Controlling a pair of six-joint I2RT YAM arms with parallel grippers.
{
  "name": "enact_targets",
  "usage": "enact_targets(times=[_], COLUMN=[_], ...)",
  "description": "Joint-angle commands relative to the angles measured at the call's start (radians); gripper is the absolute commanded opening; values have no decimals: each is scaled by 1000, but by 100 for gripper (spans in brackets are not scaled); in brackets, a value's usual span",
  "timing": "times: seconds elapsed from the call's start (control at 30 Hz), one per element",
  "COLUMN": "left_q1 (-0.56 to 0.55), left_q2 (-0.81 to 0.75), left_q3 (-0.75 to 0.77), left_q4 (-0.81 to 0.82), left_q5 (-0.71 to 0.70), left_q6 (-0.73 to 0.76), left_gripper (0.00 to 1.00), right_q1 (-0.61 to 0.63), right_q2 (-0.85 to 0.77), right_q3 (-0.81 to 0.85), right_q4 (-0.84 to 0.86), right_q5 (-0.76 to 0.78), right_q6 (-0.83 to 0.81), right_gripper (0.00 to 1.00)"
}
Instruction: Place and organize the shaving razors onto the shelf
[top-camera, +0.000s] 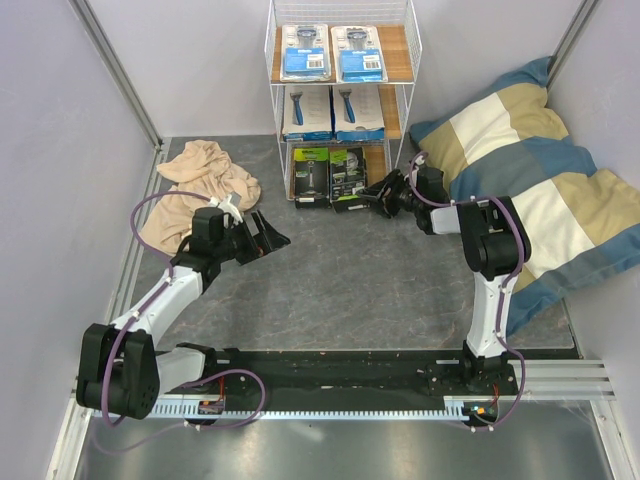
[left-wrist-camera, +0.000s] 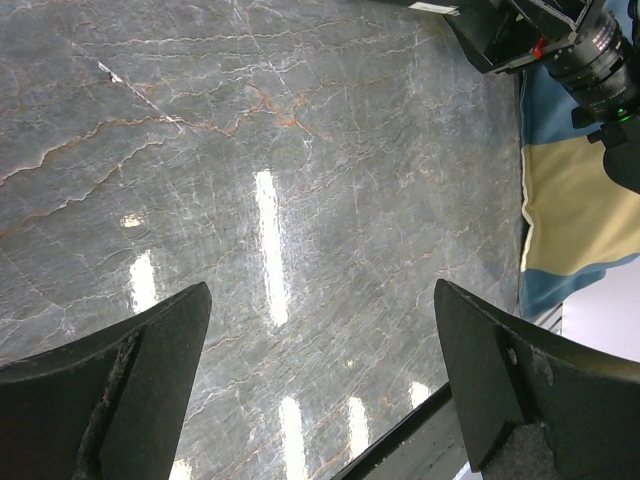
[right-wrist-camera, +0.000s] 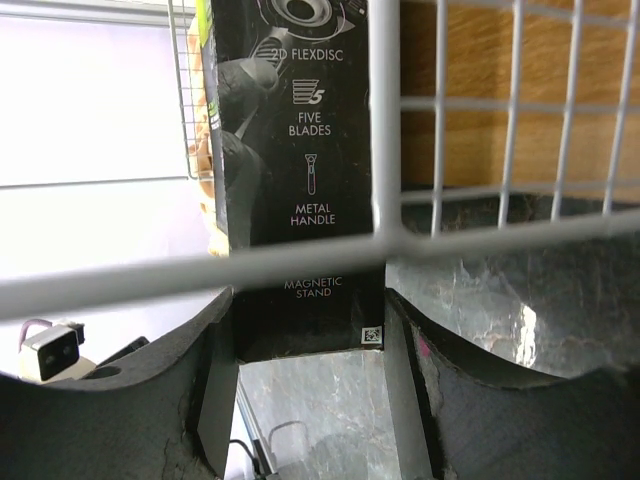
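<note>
The shelf (top-camera: 270, 70) stands at the back centre. Two white-and-blue blister cards (top-camera: 305, 52) lie on its top board. Two white packs with blue razors (top-camera: 307, 112) stand on the middle board. Two black-and-green boxes stand at the bottom, the left one (top-camera: 311, 173) beside the right one (top-camera: 348, 176). My right gripper (top-camera: 378, 195) reaches to the shelf's lower right. In the right wrist view it (right-wrist-camera: 310, 320) is shut on the lower end of the right black-and-green box (right-wrist-camera: 300, 150), behind a shelf wire (right-wrist-camera: 480, 235). My left gripper (top-camera: 265, 240) is open and empty over bare table (left-wrist-camera: 320, 300).
A beige cloth (top-camera: 200, 175) lies crumpled at the left, close to my left arm. A large striped pillow (top-camera: 530, 170) fills the right side, and also shows in the left wrist view (left-wrist-camera: 570, 210). Grey walls close in both sides.
</note>
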Motion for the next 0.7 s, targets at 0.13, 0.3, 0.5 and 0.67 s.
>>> enact_targets(times=[0.13, 0.3, 0.5, 0.67], left_q1=[-2, -3, -7, -11], left_q2=[-2, -8, -14, -15], left_q3=[-18, -30, -38, -41], left_q4=[46, 72, 76, 81], left_q5=[31, 36, 37, 40], left_q6=[13, 9, 7, 1], left_gripper=[100, 100, 100, 100], right_q1=[-1, 0, 0, -1], right_q2=[19, 25, -15, -69], right_q3=[77, 67, 47, 27], right_q4=[53, 33, -56, -152], right_q5=[-4, 36, 97, 151], right_q6=[0, 0, -57, -129], right_gripper=[36, 57, 89, 98])
